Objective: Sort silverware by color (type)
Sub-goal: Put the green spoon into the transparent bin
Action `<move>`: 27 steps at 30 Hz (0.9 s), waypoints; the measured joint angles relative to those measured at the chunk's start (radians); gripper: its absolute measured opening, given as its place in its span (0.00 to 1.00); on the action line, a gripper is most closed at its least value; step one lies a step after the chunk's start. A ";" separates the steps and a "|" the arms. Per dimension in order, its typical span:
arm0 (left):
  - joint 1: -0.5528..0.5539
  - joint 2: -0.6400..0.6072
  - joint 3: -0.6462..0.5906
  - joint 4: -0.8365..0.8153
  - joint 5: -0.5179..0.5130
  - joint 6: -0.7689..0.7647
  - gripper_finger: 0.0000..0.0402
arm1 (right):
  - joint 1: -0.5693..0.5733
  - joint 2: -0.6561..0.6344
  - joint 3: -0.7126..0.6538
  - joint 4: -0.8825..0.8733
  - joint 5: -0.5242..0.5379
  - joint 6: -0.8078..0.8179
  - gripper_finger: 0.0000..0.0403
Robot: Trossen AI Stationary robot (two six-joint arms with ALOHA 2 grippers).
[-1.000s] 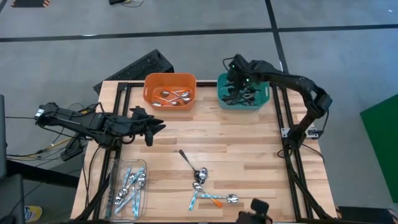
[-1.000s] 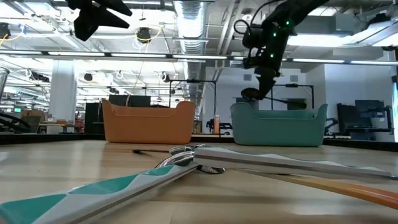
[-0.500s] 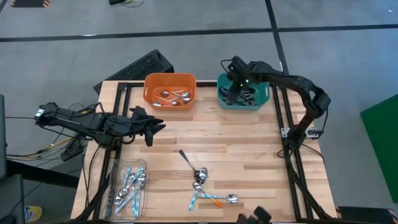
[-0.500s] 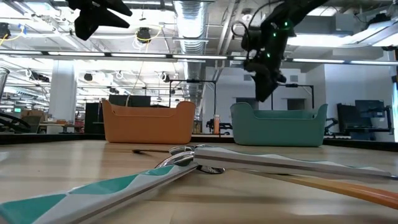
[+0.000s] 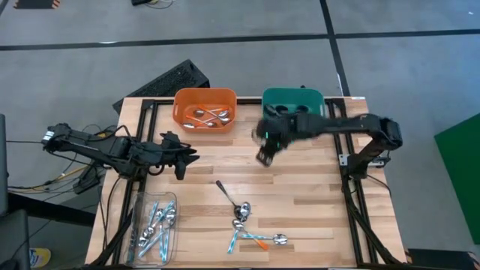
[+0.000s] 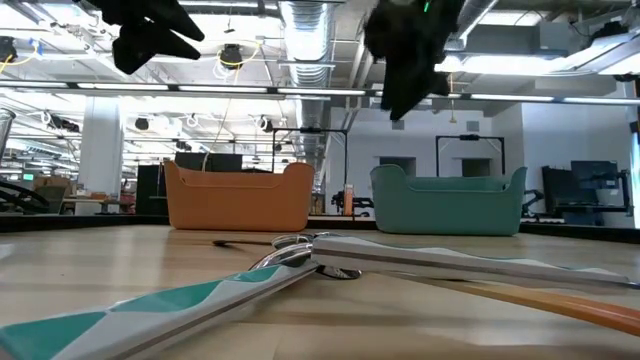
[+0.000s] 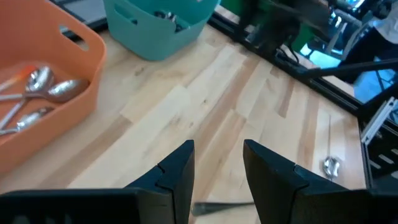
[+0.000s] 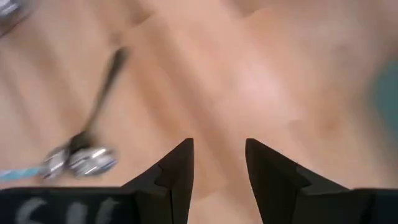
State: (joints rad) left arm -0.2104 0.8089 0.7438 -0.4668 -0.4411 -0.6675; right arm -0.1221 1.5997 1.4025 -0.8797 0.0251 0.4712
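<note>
At the table's left edge the left gripper (image 5: 182,155) hangs above bare wood, its jaws parted with nothing between them. Nearer the front left corner a clear tray (image 5: 139,222) holds the light-blue-handled spoons (image 5: 157,225). Toward the back edge sits the orange bin (image 5: 205,110) with several spoons (image 5: 208,116) lying in it, and just beside it on the right the teal bin (image 5: 293,100). Between the bins and the front edge stretches a wide run of open wood, and over it, in front of the teal bin, the right gripper (image 5: 265,154) hovers with its jaws apart and empty. Near the front middle lies a loose cluster: a black spoon (image 5: 229,194), two light-blue-handled spoons (image 5: 235,238) and an orange-handled spoon (image 5: 264,242), lying close together. The right side of the table in front of the teal bin is bare wood to the edge.
</note>
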 joint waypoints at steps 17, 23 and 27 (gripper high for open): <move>-0.001 0.036 0.000 0.150 0.127 0.147 0.31 | 0.625 0.097 -0.001 0.075 0.093 0.445 0.41; -0.011 0.035 0.000 0.234 0.166 0.149 0.31 | 0.730 0.217 0.004 0.175 0.108 0.468 0.41; -0.029 0.035 0.000 0.225 0.172 0.144 0.31 | 0.757 0.271 0.005 0.236 0.109 0.490 0.41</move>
State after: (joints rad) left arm -0.2394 0.8440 0.7437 -0.2420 -0.2694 -0.5240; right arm 0.6347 1.8708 1.4078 -0.6435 0.1345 0.9611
